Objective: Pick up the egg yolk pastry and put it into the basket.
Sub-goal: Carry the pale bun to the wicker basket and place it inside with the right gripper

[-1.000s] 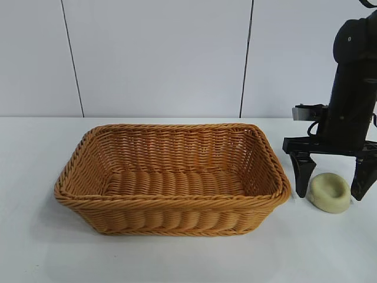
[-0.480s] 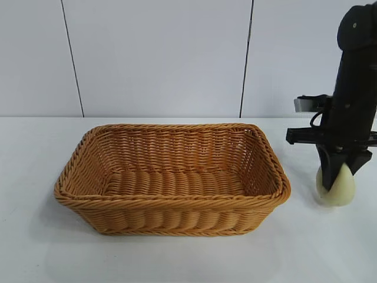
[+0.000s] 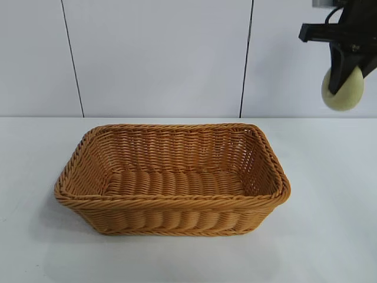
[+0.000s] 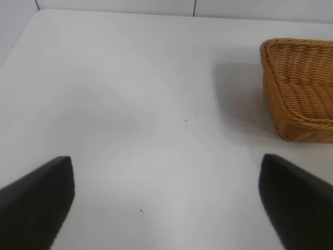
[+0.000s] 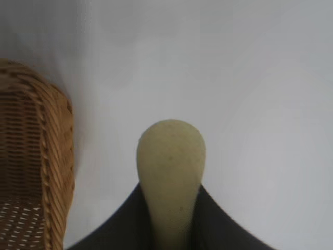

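The right gripper [image 3: 343,88] is hanging high in the air at the right edge of the exterior view, well above the table [image 3: 330,236] and off to the right of the basket [image 3: 171,177]. Its fingers are pointing steeply downward and are pressing in on the pastry [image 3: 343,89], which is sitting squeezed between them, turned on edge so that its round face is looking toward the outside camera. The pastry is clear of the table and is touching nothing but the fingers. In the right wrist view the pastry [image 5: 170,177] is sticking out past the dark fingertips [image 5: 218,224] as a pale, narrow, rounded shape, with bare table far below it and a corner of the basket [image 5: 36,156] showing to one side; the pastry is not over the basket's opening but beside its rim.

The basket is standing upright on the table near the middle of the exterior view, its braided rim facing up and its inside holding nothing that shows.

The left gripper [image 4: 166,203] is hanging high over the table with its two dark fingers [image 4: 36,203] spread wide apart and gripping nothing. From its wrist view one end of the basket [image 4: 302,88] is lying well ahead and off to one side, apart from the fingers
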You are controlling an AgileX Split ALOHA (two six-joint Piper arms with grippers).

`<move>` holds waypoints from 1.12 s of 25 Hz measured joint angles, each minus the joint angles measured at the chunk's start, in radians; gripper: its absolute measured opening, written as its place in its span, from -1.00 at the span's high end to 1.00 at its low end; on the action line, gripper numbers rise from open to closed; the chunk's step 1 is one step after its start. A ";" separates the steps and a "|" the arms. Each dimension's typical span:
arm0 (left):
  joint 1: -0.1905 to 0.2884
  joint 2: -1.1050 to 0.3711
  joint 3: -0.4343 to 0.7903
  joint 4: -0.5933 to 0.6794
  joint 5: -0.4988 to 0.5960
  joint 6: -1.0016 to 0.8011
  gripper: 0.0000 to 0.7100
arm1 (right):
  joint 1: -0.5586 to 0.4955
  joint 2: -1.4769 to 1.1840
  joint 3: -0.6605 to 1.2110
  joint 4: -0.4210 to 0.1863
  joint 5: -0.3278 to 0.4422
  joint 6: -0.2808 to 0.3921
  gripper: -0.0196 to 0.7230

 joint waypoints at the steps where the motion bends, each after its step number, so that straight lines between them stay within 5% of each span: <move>1: 0.000 0.000 0.000 0.000 0.000 0.000 -0.95 | 0.025 0.000 0.000 0.000 -0.003 0.006 0.69; 14: 0.000 0.000 0.000 0.000 0.000 0.000 -0.95 | 0.389 0.006 0.000 0.006 -0.148 0.102 0.69; 28: 0.000 0.000 0.000 0.000 0.000 0.000 -0.95 | 0.430 0.266 -0.001 0.011 -0.313 0.134 0.69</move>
